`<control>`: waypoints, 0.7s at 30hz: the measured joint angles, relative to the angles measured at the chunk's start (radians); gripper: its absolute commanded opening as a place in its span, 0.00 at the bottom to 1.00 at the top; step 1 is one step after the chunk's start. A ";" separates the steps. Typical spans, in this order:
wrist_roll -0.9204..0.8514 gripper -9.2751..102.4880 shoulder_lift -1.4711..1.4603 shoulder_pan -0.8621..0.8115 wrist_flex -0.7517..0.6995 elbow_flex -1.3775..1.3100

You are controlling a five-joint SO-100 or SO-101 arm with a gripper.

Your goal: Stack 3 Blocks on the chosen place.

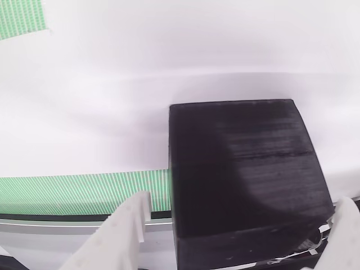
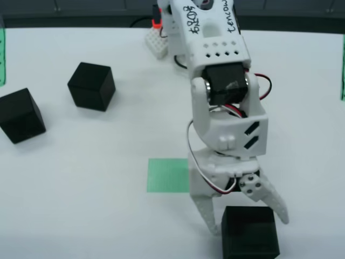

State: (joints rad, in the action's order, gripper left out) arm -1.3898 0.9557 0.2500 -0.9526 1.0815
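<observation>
Three matte black blocks lie on the white table. In the overhead view, one block (image 2: 250, 232) sits at the bottom edge between the fingers of my gripper (image 2: 248, 224), which is open. In the wrist view, this block (image 1: 244, 174) has a clear gap to the left finger (image 1: 126, 225), while the right finger (image 1: 344, 222) is at its side. Two more blocks (image 2: 91, 86) (image 2: 20, 115) stand far off at the upper left. The chosen place (image 2: 168, 175), a flat green square, lies bare just left of my gripper and up from the near block.
A long green striped strip (image 1: 84, 191) runs along the table edge left of the near block, with a dark border below it. A green striped corner (image 1: 22, 17) shows top left in the wrist view. A small white breadboard (image 2: 156, 43) sits by the arm's base.
</observation>
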 measured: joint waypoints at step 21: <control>0.044 0.27 0.331 -0.011 -0.060 0.307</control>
State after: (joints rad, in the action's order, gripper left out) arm -1.3453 1.2870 0.2393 -1.0124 1.3883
